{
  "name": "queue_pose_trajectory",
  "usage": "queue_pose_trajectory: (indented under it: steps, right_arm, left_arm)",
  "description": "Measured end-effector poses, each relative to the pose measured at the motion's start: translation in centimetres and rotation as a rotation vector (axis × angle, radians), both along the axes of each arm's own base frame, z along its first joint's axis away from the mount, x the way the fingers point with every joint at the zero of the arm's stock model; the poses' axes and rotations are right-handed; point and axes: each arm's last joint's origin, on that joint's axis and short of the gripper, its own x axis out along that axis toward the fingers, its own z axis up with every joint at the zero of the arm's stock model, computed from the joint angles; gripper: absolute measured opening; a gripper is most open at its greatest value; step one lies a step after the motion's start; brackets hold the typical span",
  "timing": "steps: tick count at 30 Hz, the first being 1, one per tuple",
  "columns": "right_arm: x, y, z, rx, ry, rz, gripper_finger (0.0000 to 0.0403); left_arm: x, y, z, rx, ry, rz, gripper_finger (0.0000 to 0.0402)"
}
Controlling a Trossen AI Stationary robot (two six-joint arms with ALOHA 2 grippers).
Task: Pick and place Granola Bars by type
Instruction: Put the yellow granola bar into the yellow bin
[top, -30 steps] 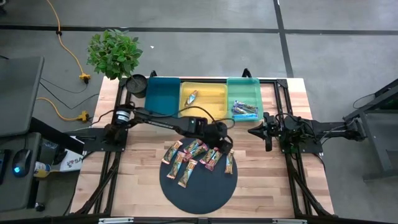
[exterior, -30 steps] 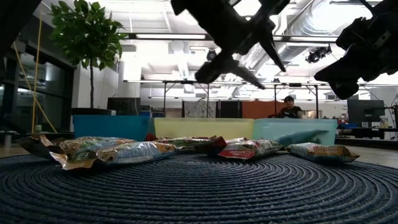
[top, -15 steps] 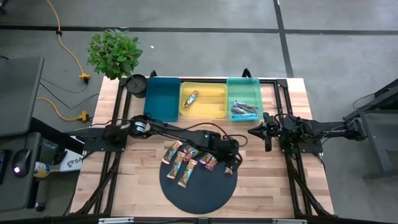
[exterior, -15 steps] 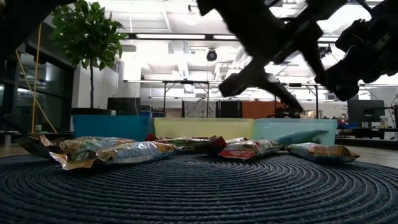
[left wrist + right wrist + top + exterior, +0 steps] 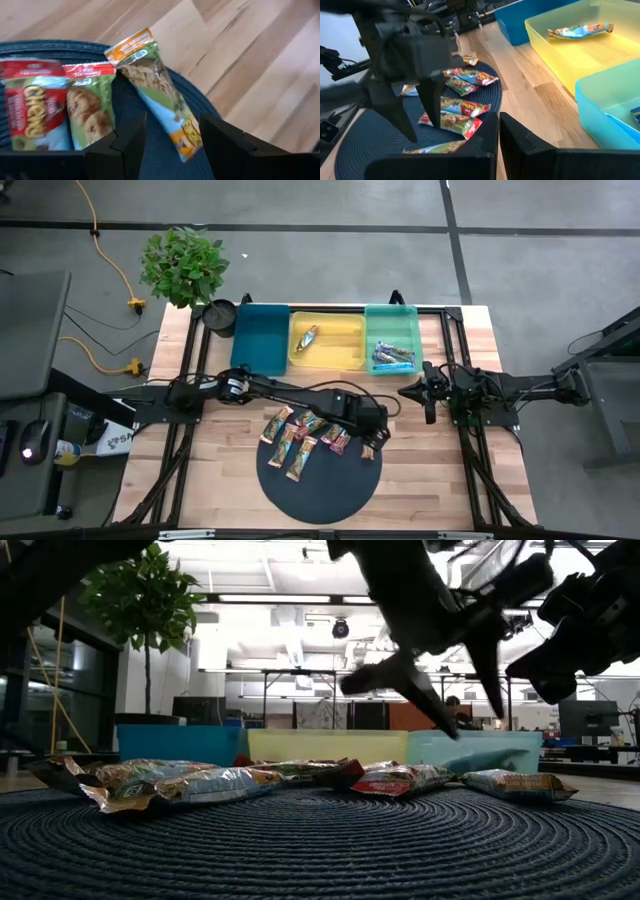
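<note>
Over the mat's right edge: the left gripper point(image 5: 368, 442) hovers, arm stretched right across the table, nothing between its fingers.
Left gripper state: jaws parted, moderately wide, empty; in the low view its two dark fingers point(image 5: 412, 698) hang clear above the bars.
Straight below it: an orange-and-green granola bar point(image 5: 159, 93) lies lengthwise between the fingertips in the left wrist view, resting on the dark round mat point(image 5: 320, 480) at its edge.
Just beside that bar: a red-topped green bar point(image 5: 89, 106) and a red Chewy bar point(image 5: 31, 107), both flat on the mat.
Further along the mat from the left gripper: the rest of the granola bar cluster point(image 5: 300, 438), loosely fanned, some touching each other.
Right gripper point(image 5: 406, 391): parked well apart from the cluster, just in front of the light teal tray, fingers closed tight, holding nothing.
Beyond the left gripper, at the table's back edge: three trays in a row.
Blue tray point(image 5: 261, 340): no bars visible in it.
Yellow tray point(image 5: 345, 330): one blue-and-white bar point(image 5: 308, 336) inside, tilted.
Light teal tray point(image 5: 392, 312): blue-purple bars point(image 5: 393, 356) piled in its near part.
Beside the blue tray: a potted plant point(image 5: 183, 265) at the table corner.
</note>
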Motion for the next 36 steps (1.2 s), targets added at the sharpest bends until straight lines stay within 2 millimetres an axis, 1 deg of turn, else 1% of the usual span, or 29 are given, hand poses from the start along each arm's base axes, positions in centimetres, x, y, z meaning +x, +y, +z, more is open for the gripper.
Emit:
queue_pose_trajectory:
  steps: [2, 4, 7, 12, 18, 20, 23, 27, 31, 34, 36]
  right_arm:
    - [0.0, 0.0, 0.0, 0.0, 0.003, -0.001, 0.0]
    - [0.0, 0.0, -0.1, 0.0, 0.013, -0.001, 0.0]
    - [0.1, 0.0, -0.1, -0.001, 0.014, -0.001, 0.0]
    - [0.1, 0.0, -0.1, -0.001, 0.014, -0.002, 0.0]
    - [0.1, 0.0, -0.1, -0.001, 0.013, -0.002, 0.0]
    - [0.1, 0.0, -0.1, -0.001, 0.013, -0.002, 0.0]
    - [0.1, 0.0, -0.1, -0.001, 0.013, -0.002, 0.0]
    - [0.1, 0.0, -0.1, -0.001, 0.013, -0.002, 0.0]
    - [0.1, 0.0, -0.1, -0.001, 0.013, -0.002, 0.0]
    - [0.1, 0.0, -0.1, -0.001, 0.013, -0.002, 0.0]
    - [0.1, 0.0, -0.1, -0.001, 0.013, -0.002, 0.0]
  left_arm:
    - [0.0, 0.0, -0.6, 0.002, 0.017, 0.002, 0.0179]
    - [0.4, -0.1, -1.0, -0.007, -0.001, -0.003, 0.0179]
    - [0.4, -0.1, -1.3, -0.007, 0.004, -0.031, 0.0179]
    - [0.6, -0.1, -1.2, 0.042, -0.02, -0.1, 0.0179]
    - [1.5, -0.6, -0.5, -0.017, -0.15, -0.232, 0.0179]
    - [1.9, -0.7, -0.2, -0.018, -0.197, -0.236, 0.0179]
    - [2.0, -0.7, 0.0, -0.022, -0.222, -0.238, 0.0179]
    - [2.0, -0.3, 0.0, -0.012, -0.212, -0.218, 0.0179]
    - [2.0, -0.3, -0.1, -0.036, -0.208, -0.206, 0.0179]
    - [2.3, -0.3, 0.2, -0.006, -0.254, -0.204, 0.0179]
    - [2.7, -0.4, 0.6, -0.012, -0.314, -0.202, 0.0179]
